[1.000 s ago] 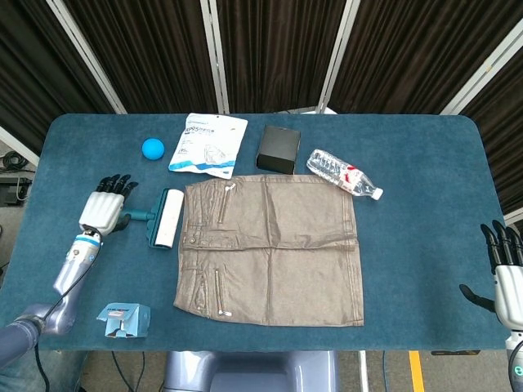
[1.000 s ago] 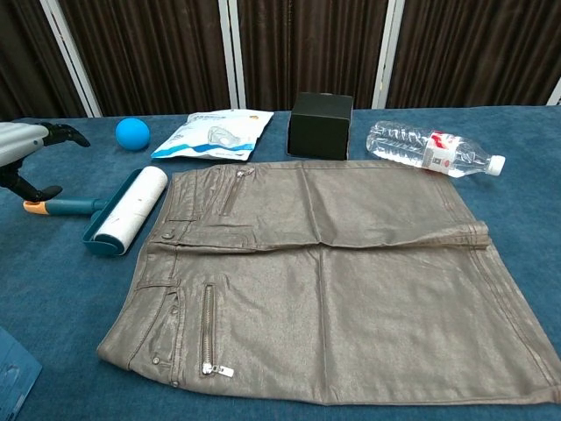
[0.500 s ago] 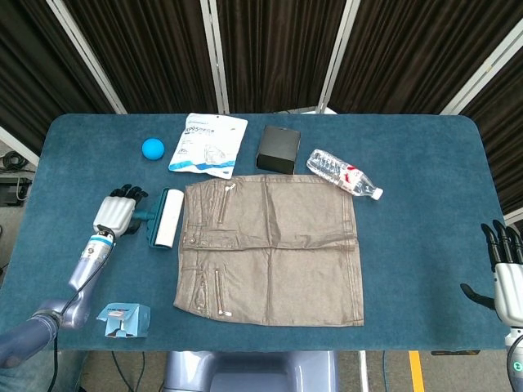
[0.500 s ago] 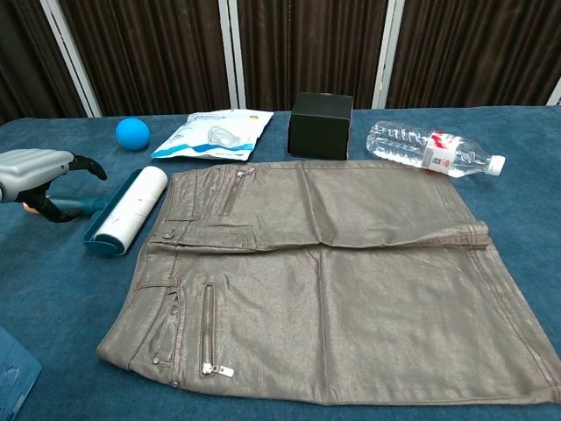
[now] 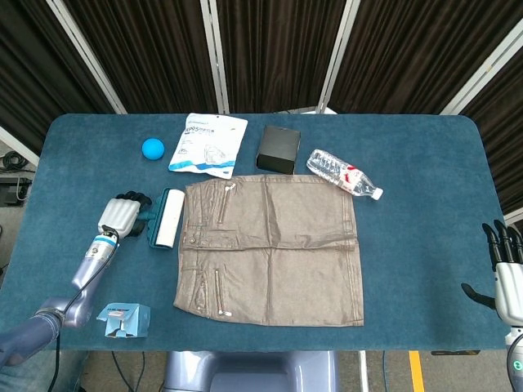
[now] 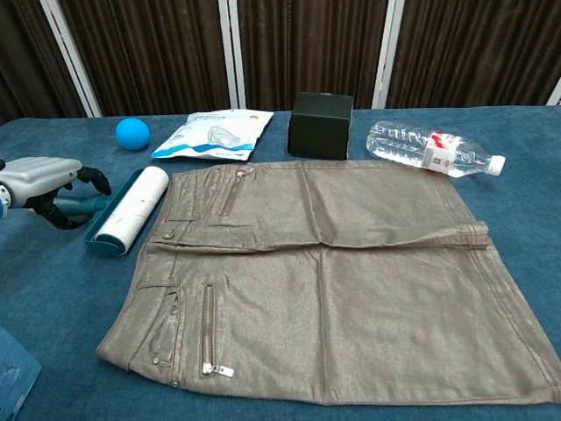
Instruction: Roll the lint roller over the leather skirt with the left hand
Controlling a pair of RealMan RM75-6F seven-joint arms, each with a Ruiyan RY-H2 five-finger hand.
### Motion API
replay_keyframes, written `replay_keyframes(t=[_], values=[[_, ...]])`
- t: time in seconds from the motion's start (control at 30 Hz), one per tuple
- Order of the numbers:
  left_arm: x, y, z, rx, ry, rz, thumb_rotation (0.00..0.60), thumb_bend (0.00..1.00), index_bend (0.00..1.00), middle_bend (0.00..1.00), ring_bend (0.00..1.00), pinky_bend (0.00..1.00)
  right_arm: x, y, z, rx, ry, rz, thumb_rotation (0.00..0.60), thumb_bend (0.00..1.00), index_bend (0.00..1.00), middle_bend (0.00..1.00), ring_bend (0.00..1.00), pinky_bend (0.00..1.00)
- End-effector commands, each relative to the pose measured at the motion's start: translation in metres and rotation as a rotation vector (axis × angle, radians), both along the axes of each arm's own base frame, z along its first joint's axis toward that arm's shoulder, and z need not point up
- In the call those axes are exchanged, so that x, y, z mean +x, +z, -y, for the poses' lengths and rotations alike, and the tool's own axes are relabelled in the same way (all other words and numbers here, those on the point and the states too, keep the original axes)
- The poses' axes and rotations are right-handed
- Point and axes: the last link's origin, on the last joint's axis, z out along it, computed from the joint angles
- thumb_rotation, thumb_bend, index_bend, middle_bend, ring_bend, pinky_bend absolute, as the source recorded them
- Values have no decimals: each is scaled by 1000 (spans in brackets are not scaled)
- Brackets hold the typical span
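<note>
The lint roller (image 5: 165, 217) (image 6: 127, 210) lies on the table just left of the skirt's waistband, white roll in a teal cradle. Its teal handle (image 6: 88, 206) points toward my left hand (image 5: 121, 216) (image 6: 48, 180). That hand sits over the handle end, dark fingers arched above it and thumb below, with a gap still showing. The brown leather skirt (image 5: 270, 249) (image 6: 333, 281) lies flat in the middle of the table. My right hand (image 5: 507, 278) hangs open off the table's right front edge, seen only in the head view.
Along the back stand a blue ball (image 5: 152, 148), a white pouch (image 5: 208, 144), a black box (image 5: 279, 149) and a lying water bottle (image 5: 343, 173). A small blue carton (image 5: 123, 319) lies near the front left edge.
My left hand has moved right and down onto the roller's handle, hiding its orange tip, and its fingers have curled further. The roller, the skirt and my right hand have stayed put.
</note>
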Motion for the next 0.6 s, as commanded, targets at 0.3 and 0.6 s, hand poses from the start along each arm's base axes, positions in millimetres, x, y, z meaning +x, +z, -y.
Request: replay_keyframes(t=[0.3, 0.6], values=[[1, 0, 1, 25, -25, 1, 600, 484, 418, 348, 261, 336, -1, -1, 1, 5, -7, 1, 600, 0, 0, 0, 0, 0], [5, 3, 2, 31, -56, -13, 600, 649, 500, 425, 325, 404, -1, 0, 1, 5, -9, 7, 600, 0, 0, 0, 0, 0]])
